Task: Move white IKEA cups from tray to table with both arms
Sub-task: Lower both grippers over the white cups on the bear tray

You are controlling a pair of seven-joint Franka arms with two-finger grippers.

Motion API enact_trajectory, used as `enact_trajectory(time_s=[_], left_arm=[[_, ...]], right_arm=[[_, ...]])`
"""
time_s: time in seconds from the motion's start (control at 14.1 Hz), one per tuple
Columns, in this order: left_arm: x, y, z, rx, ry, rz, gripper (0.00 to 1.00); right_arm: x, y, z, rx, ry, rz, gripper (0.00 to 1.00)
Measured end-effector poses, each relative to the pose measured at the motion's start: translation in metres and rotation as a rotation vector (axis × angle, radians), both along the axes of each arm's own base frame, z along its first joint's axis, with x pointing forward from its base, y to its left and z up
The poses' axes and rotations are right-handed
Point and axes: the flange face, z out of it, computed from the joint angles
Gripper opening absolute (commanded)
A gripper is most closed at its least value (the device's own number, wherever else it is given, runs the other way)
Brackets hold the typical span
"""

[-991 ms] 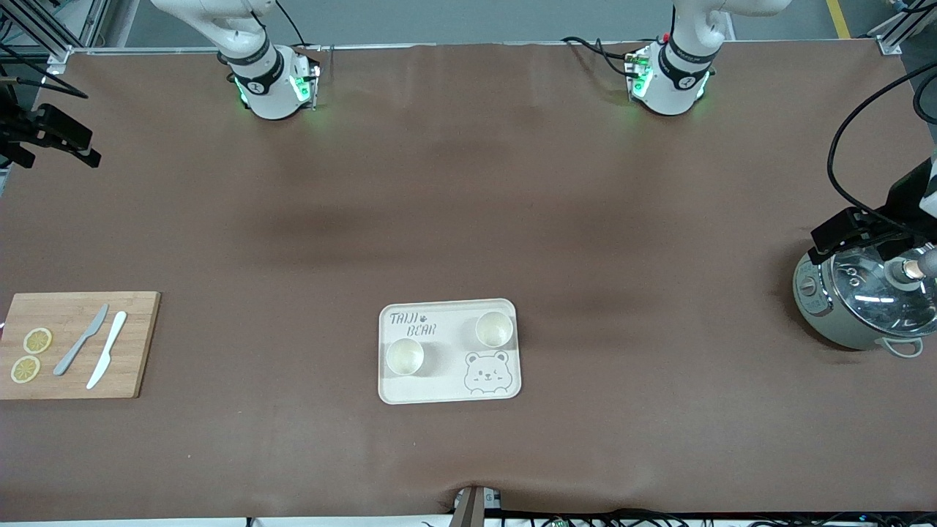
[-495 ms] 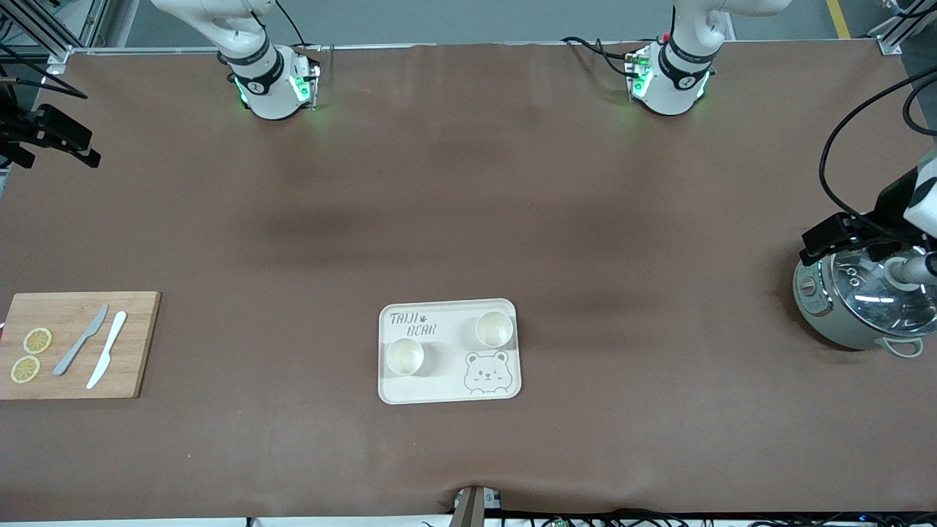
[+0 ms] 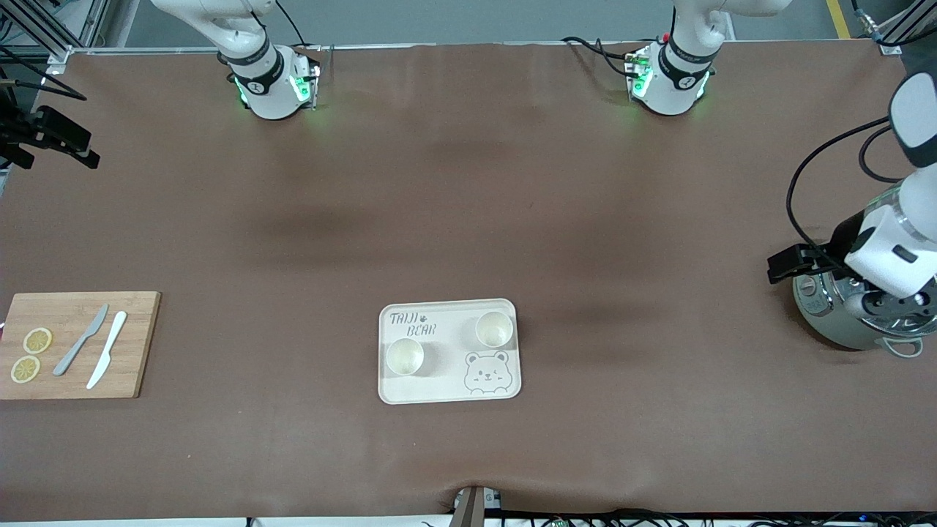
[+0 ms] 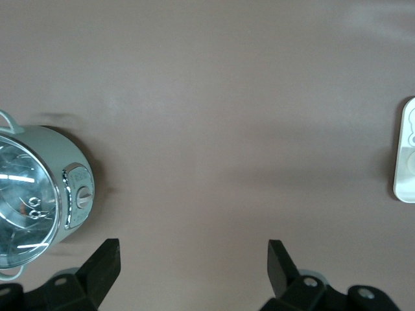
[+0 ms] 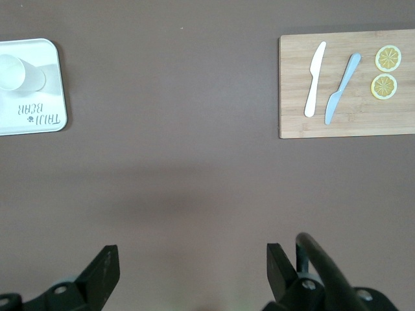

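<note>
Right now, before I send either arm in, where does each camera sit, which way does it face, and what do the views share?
Front view: high across the table, facing both arm bases; shows the tray with two cups, and the left hand by the pot.
Left wrist view: looks down past the open left hand at the pot and the tray's edge.
Right wrist view: looks down past the open right hand at the cutting board and tray.
Shared: the tray appears in all three.
</note>
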Motion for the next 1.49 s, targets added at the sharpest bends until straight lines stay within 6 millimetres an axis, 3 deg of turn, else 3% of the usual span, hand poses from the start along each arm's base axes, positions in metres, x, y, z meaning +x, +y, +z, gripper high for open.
enact_trajectory(time_s=[0.21, 0.42, 0.64, 0.85, 1.13, 1.49], left_arm=[[0.008, -0.012, -0.030, 0.009, 0.044, -0.016, 1.00], [0.017, -0.039, -0.067, 0.006, 0.084, -0.048, 1.00], [0.027, -0.057, -0.097, -0.072, 0.085, -0.031, 1.00], [0.036, -0.071, -0.118, -0.102, 0.072, 0.042, 1.00], [0.041, -0.121, -0.142, -0.103, 0.026, 0.158, 1.00], [0.042, -0.196, -0.177, -0.137, -0.068, 0.325, 1.00]], right_arm=[[0.004, 0.002, 0.000, -0.001, -0.018, 0.004, 1.00], [0.014, 0.009, -0.008, 0.002, -0.028, 0.016, 1.00], [0.042, 0.030, -0.027, 0.019, -0.035, 0.052, 1.00], [0.088, 0.076, -0.071, 0.041, -0.025, 0.027, 1.00], [0.140, 0.159, -0.136, 0.048, -0.023, -0.025, 1.00], [0.172, 0.190, -0.189, 0.058, -0.051, -0.073, 1.00]])
